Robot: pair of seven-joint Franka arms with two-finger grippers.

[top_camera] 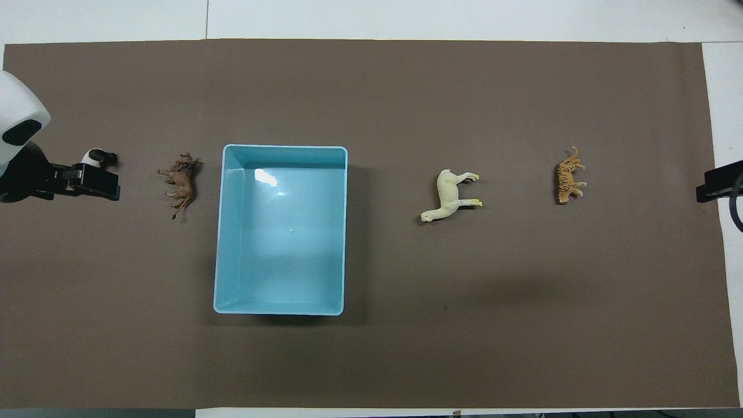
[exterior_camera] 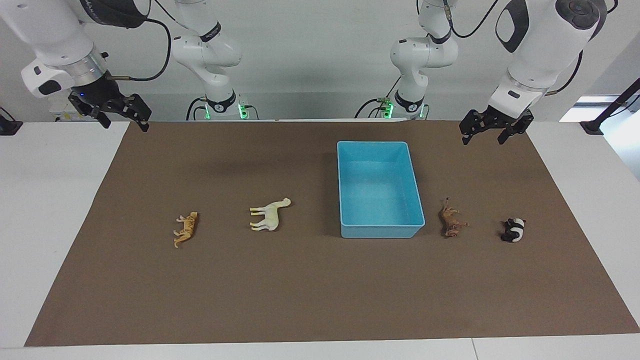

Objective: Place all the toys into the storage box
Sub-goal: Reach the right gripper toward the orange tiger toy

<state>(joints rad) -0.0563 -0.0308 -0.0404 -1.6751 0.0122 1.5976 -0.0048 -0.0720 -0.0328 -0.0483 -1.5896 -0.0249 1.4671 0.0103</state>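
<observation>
Light-blue plastic storage box (exterior_camera: 380, 231) sits empty on the brown mat (exterior_camera: 320, 300), four toys lying outside it in a row: brown lion and panda (exterior_camera: 514, 230) toward the left arm's end, cream horse (exterior_camera: 270, 215) and striped tiger (exterior_camera: 186, 229) toward the right arm's. Left gripper (exterior_camera: 490, 134) and right gripper (exterior_camera: 122, 119), fingers apart, hang above the mat's short ends, well apart from every toy.

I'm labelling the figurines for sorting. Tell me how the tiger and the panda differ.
The tiger is orange with dark stripes; the panda is black and white. The tiger is long and slim, the panda short and rounded. The tiger lies toward the right arm's end of the table, with the cream horse between it and the storage box; the panda lies toward the left arm's end. Both lie on the brown mat, outside the box.
</observation>
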